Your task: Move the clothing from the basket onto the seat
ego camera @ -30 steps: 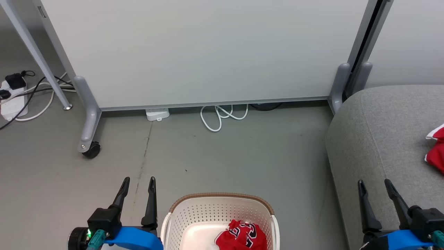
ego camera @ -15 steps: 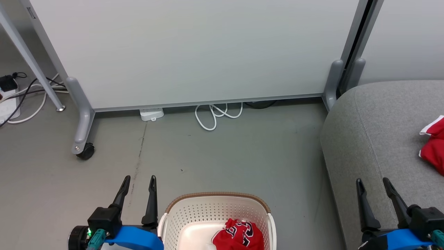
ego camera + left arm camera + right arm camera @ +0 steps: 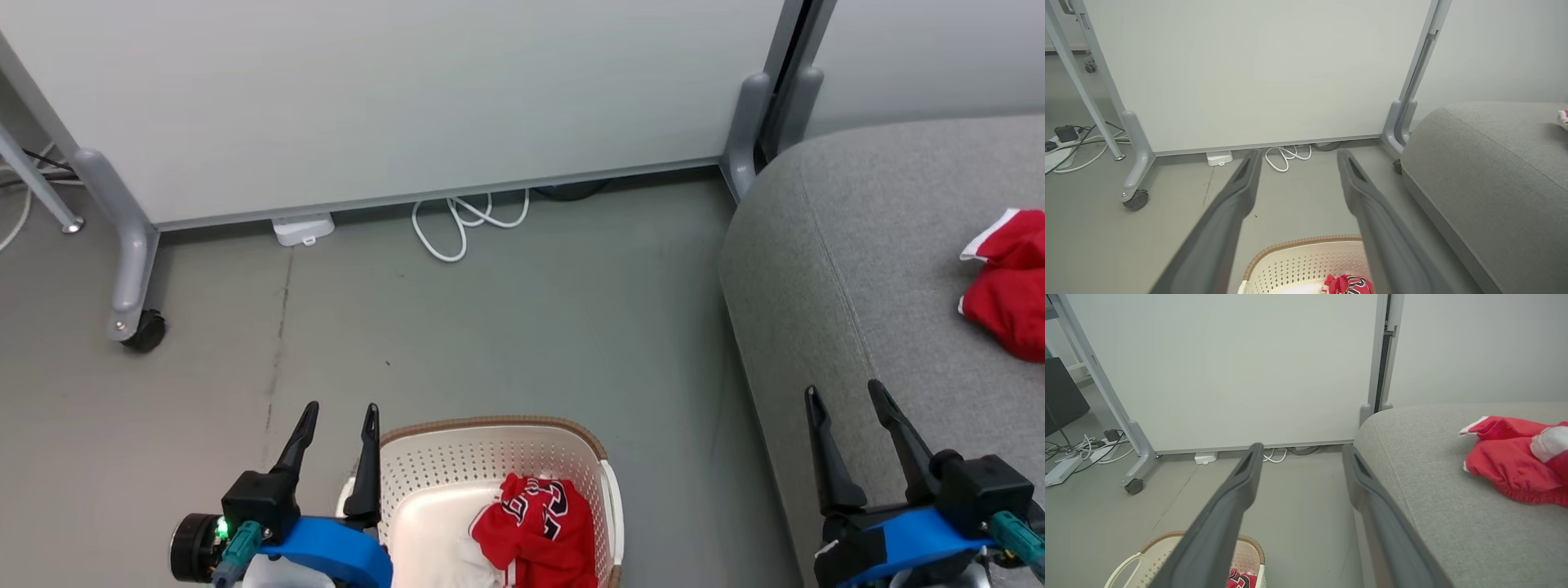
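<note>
The cream basket (image 3: 490, 457) with a brown rim stands on the floor at the bottom centre. Inside it lies red clothing with black-and-white lettering (image 3: 535, 527) over a white piece (image 3: 469, 563). My left gripper (image 3: 338, 412) hangs open just left of the basket, nothing between its fingers. The grey seat (image 3: 857, 269) fills the right side, and red clothing with white trim (image 3: 1008, 282) lies on it. Over the seat's left edge my right gripper (image 3: 843, 396) stands open and empty. The wrist views show the basket (image 3: 1306, 261) (image 3: 1151, 555), the seat (image 3: 1486, 175) (image 3: 1437, 490) and the red clothing (image 3: 1511, 461).
A white partition panel (image 3: 392, 98) on grey wheeled feet (image 3: 135, 314) closes off the back. A coiled white cable (image 3: 461, 220) and a small white box (image 3: 302, 229) lie at its base. Grey floor (image 3: 490, 343) stretches between panel, basket and seat.
The camera has turned and tipped down, so the whole scene has shifted left and up in the head view. More of the basket's inside shows. Both grippers stay open.
</note>
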Controlling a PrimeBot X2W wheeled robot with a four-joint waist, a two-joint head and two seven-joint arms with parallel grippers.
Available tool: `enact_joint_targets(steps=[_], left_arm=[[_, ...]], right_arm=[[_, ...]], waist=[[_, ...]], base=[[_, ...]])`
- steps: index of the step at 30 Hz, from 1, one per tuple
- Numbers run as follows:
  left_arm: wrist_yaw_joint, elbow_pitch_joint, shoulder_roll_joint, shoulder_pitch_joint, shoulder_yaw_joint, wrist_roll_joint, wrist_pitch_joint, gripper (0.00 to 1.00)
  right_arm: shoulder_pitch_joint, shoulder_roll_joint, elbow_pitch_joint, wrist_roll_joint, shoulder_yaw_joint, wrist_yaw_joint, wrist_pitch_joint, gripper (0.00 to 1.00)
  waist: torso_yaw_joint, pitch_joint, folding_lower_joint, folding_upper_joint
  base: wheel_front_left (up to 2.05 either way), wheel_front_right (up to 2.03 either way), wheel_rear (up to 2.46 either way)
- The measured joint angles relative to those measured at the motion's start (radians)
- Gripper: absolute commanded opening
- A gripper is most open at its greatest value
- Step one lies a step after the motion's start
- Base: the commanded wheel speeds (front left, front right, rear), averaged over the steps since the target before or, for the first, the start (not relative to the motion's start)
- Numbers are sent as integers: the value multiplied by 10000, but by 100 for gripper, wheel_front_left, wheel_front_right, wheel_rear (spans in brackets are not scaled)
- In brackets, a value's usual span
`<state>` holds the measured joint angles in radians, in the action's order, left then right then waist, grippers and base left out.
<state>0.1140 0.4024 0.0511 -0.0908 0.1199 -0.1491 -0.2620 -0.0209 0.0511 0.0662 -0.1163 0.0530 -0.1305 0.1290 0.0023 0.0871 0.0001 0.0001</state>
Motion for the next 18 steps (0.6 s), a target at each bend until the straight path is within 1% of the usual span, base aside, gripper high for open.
enact_joint_targets(steps=[11, 18], left_arm=[[12, 560, -8, -782, 631, -153, 2, 100], [2, 863, -8, -1227, 853, -272, 2, 100]], right_arm=[[776, 0, -435, 90, -364, 0, 0, 100], [1147, 0, -623, 284, -704, 0, -31, 100]], waist=[[-731, 1553, 1, 0], [-1159, 2488, 2, -1]], base=[[0, 0, 0], [0, 0, 0]])
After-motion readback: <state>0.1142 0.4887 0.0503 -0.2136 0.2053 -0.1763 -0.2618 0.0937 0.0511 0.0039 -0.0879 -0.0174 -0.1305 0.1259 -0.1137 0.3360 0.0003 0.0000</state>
